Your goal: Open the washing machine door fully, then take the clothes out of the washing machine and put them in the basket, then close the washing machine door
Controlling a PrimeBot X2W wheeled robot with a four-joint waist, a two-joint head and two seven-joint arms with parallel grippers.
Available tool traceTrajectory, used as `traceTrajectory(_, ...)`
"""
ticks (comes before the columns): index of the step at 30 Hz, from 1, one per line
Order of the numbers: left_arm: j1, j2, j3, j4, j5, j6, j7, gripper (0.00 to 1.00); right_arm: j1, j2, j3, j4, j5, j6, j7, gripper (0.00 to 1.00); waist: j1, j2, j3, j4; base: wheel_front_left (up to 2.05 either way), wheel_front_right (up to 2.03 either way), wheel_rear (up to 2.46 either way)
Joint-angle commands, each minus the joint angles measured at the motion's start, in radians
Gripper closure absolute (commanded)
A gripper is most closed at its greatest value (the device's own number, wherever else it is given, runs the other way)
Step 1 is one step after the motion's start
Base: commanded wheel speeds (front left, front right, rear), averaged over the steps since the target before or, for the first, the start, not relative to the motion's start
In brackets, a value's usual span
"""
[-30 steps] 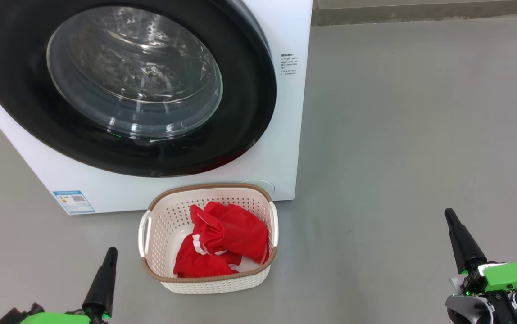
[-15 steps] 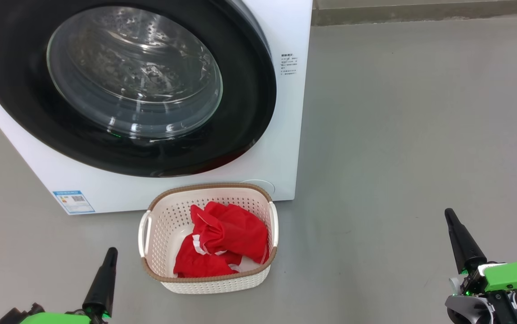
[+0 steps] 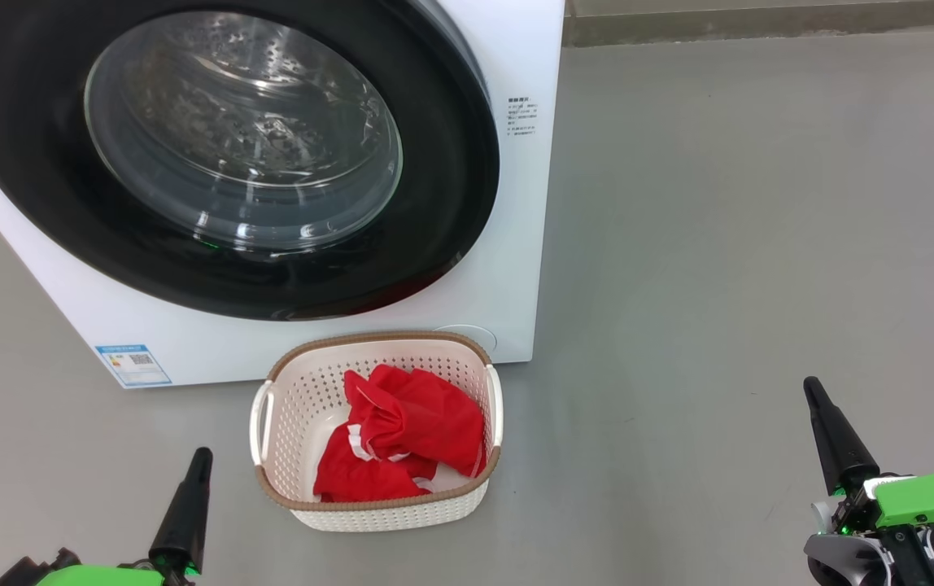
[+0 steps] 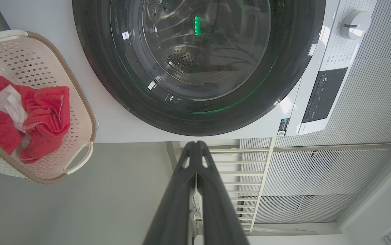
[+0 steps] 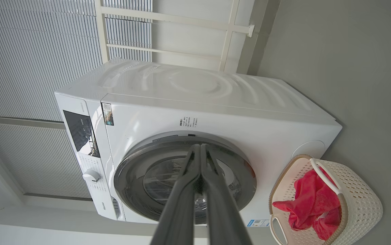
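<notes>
One washing machine [image 3: 508, 309], one basket [image 3: 377, 335] and one red heap of clothes [image 3: 410, 431] are seen; how many garments are bundled in it cannot be told. The clothes are held in the basket, which is set on the grey floor [image 3: 719, 244] just in front of the machine's lower edge. The washing machine door [image 3: 28, 203] is seen closed flat against the front, the perforated steel drum [image 3: 255, 122] visible through its glass. The left gripper [image 3: 202, 454] and right gripper [image 3: 810, 387] are each pressed together, nothing pinched or touched, at either side of the basket and apart from it.
</notes>
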Motion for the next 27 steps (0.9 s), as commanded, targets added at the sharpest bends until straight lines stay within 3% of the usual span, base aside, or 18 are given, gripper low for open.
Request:
traceTrajectory(1,-0.041,0.013,0.027,-0.020,-0.007,-0.007,0.003,1.00,-0.042,-0.005,0.015,-0.024,-0.008,-0.001,0.005,1.00,0.0000,0.0000,0.000,0.000,0.00,0.00,0.00)
traceTrajectory(27,-0.041,0.013,0.027,-0.020,-0.007,-0.007,0.003,1.00,-0.042,-0.004,0.013,-0.024,-0.009,-0.001,0.006,1.00,0.0000,0.0000,0.000,0.000,0.00,0.00,0.00)
